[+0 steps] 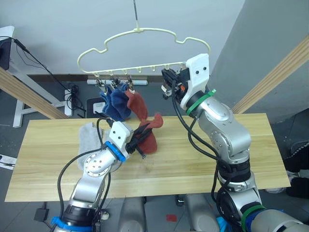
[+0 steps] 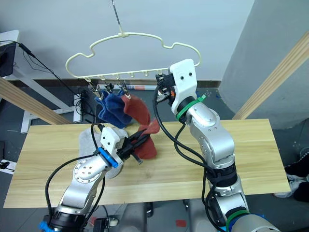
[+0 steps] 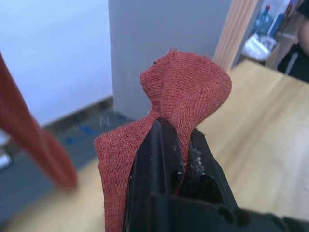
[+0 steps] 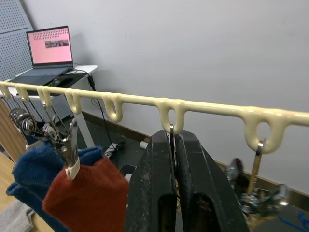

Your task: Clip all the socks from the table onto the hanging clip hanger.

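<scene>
The cream clip hanger [image 1: 138,31] hangs above the table's [image 1: 48,159] far edge. Two blue socks [image 1: 116,104] and one rust red sock [image 1: 136,104] hang from its left clips. Just above the table's middle, my left gripper [image 1: 140,140] is shut on another rust red sock [image 3: 183,92], lifted and bunched. Light grey socks [image 1: 88,137] lie on the table to its left. My right gripper [image 4: 173,137] is raised to the hanger's bar and shut on a metal clip under a loop right of the hung socks.
Slanted wooden frame poles stand at the left [image 1: 29,99] and the right [image 1: 275,77] of the table. A white desk with a laptop [image 4: 48,46] stands behind on the left. Cables and a power strip [image 1: 72,99] lie on the floor.
</scene>
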You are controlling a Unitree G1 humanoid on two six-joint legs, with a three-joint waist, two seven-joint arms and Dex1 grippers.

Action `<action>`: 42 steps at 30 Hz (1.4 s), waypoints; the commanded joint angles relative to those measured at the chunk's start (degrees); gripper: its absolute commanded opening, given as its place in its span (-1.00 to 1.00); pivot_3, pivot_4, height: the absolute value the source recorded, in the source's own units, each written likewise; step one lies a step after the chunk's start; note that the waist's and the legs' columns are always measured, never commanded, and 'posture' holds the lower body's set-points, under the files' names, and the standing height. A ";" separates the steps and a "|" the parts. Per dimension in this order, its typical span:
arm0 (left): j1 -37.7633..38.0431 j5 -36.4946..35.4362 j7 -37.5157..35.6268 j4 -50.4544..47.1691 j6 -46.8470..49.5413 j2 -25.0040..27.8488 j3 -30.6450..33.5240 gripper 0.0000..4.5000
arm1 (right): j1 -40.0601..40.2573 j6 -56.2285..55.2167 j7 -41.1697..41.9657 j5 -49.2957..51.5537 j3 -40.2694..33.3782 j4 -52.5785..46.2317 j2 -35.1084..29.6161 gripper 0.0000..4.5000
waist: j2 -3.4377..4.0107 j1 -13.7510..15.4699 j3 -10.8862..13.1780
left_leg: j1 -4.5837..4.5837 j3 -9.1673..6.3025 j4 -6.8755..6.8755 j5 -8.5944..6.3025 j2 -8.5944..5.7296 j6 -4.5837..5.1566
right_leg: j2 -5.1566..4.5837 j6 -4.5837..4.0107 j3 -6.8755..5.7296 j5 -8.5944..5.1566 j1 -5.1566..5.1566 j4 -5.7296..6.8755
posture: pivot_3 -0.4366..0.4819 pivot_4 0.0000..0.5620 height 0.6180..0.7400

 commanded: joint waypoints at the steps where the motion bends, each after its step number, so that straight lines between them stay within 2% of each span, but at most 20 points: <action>1: -4.19 2.63 2.11 5.08 -9.47 -1.11 0.15 -0.99 | -0.78 1.46 -0.01 3.64 -0.96 -3.91 1.57 -1.00 | 0.00 0.00 0.00 | 0.01 0.01 0.00 0.00 -0.01 0.00 | 0.00 0.00 0.00 0.00 0.00 0.01 | -0.19 0.40 0.36; 9: -11.39 5.80 4.17 14.50 -18.00 -2.61 -1.05 -0.99 | -0.89 5.52 -1.24 7.66 -2.12 -5.18 3.45 -1.00 | 0.00 -0.02 0.00 | -0.02 0.04 -0.01 -0.01 -0.02 0.01 | -0.01 -0.01 -0.05 0.01 0.00 -0.02 | -0.20 0.41 0.36; 27: -13.75 5.67 6.84 15.22 -20.51 -3.16 -0.53 -0.99 | -0.05 7.01 -3.44 9.46 -1.97 -5.36 3.45 -1.00 | 0.00 -0.02 0.00 | -0.02 0.04 -0.01 0.00 -0.02 0.01 | -0.01 0.00 -0.07 0.00 0.00 -0.01 | -0.19 0.40 0.36; 30: -13.99 5.41 6.67 15.30 -20.53 -3.26 -0.64 -1.00 | -0.02 6.66 -4.24 9.47 -2.45 -5.24 3.77 -0.65 | 0.00 -0.02 0.00 | -0.02 0.03 -0.01 0.00 -0.01 0.01 | -0.01 0.00 -0.07 0.00 0.00 -0.01 | -0.19 0.40 0.36; 35: -14.34 4.96 5.98 15.58 -20.07 -3.39 -0.92 -1.00 | 0.10 7.23 -4.09 9.60 -2.28 -5.78 2.83 0.18 | 0.00 0.00 0.00 | -0.02 0.04 -0.01 0.00 -0.02 0.01 | -0.01 0.00 -0.07 0.00 0.00 -0.01 | -0.19 0.40 0.36; 39: -14.12 4.76 4.36 15.90 -19.35 -3.06 -1.78 -1.00 | 1.04 8.06 -3.09 9.89 -1.67 -7.96 1.07 0.18 | 0.00 0.01 0.00 | -0.02 0.04 -0.01 0.00 -0.02 0.01 | -0.01 0.00 -0.07 0.00 0.00 -0.01 | -0.21 0.39 0.36; 42: -13.79 4.01 3.49 15.50 -17.33 -3.13 -1.81 -0.69 | 2.44 8.49 -2.02 9.66 -0.86 -10.70 -1.54 0.21 | 0.00 0.00 0.00 | -0.02 0.04 -0.01 0.00 -0.02 0.01 | -0.01 0.00 -0.08 0.00 0.00 -0.02 | -0.21 0.38 0.36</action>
